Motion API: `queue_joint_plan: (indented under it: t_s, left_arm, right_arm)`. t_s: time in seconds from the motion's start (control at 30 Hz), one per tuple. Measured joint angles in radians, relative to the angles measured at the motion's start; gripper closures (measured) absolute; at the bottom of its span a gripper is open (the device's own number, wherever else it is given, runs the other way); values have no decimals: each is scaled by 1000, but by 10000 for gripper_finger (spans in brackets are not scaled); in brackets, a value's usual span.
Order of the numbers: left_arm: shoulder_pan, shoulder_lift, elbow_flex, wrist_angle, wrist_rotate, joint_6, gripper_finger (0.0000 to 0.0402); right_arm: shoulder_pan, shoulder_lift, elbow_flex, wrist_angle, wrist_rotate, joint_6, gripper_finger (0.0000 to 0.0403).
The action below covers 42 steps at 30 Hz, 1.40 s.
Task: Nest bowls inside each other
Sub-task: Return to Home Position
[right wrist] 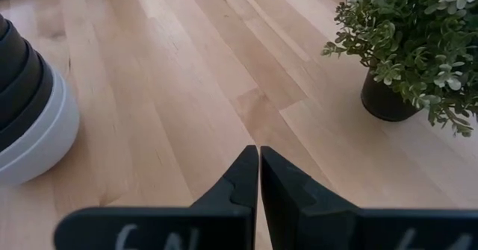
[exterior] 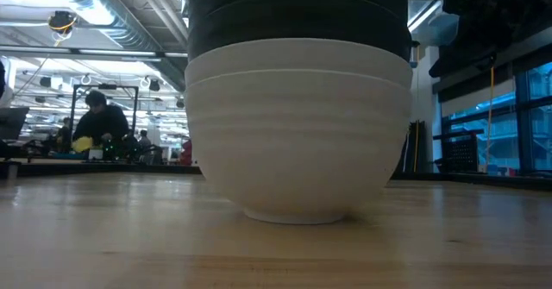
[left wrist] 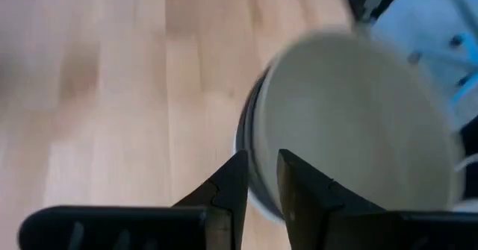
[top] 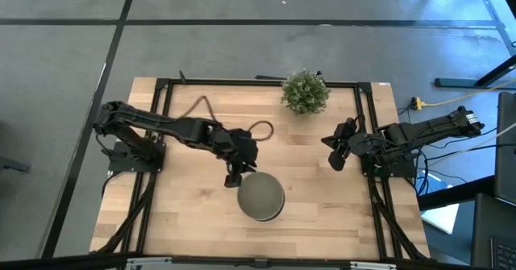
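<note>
The bowls stand nested in one stack point(top: 262, 197) on the table's near middle, the grey-olive bowl point(left wrist: 358, 123) on top. In the low view the stack point(exterior: 297, 125) rests on its white bottom bowl, with a second white bowl and black ones above. My left gripper point(top: 235, 179) moves fast at the stack's far-left edge, its fingers a narrow gap apart point(left wrist: 261, 186), one on either side of the top rim point(left wrist: 258, 142). My right gripper point(top: 334, 160) waits shut point(right wrist: 258, 164) by the table's right side, and its wrist view shows the stack point(right wrist: 26, 108) farther off. My left gripper comes at the stack's rim point(left wrist: 254, 168) from above, slanting down, with one finger point(left wrist: 233, 183) outside the bowls and one point(left wrist: 295, 183) over the inside. I cannot tell whether either finger touches the rim.
A small green potted plant point(top: 305, 91) stands at the table's far edge, also seen close to my right gripper point(right wrist: 411, 41). A dark cable point(top: 262, 129) loops out from my left arm, above the wood. A black frame point(top: 367, 133) borders the table. A person point(exterior: 99, 125) sits in the room beyond.
</note>
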<state>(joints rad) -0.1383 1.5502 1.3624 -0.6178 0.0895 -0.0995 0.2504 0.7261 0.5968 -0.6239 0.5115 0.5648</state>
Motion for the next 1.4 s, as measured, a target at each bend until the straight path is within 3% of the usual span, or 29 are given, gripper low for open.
queue_joint_plan:
  t_s: [0.27,0.47,0.57,0.87,1.03,1.17,1.4]
  left_arm:
    - [8,-181,0,162,41,34,320]
    - [-29,-348,-9,146,-229,156,323]
    - [-43,-426,-40,123,-310,158,321]
    - [-53,-706,-283,128,-443,85,320]
    - [-53,-882,-467,221,-446,43,320]
    - [-52,-1009,-583,248,-459,57,320]
    - [-52,-1173,-695,173,-484,75,320]
  right_arm:
    - [0,0,0,-7,1,0,384]
    - [0,-3,0,24,63,-8,384]
    - [0,-21,0,64,93,-41,384]
    - [0,-169,0,176,123,-220,384]
    - [0,-263,0,310,25,-413,384]
    - [0,-316,0,376,19,-519,384]
    - [0,-358,0,315,13,-491,384]
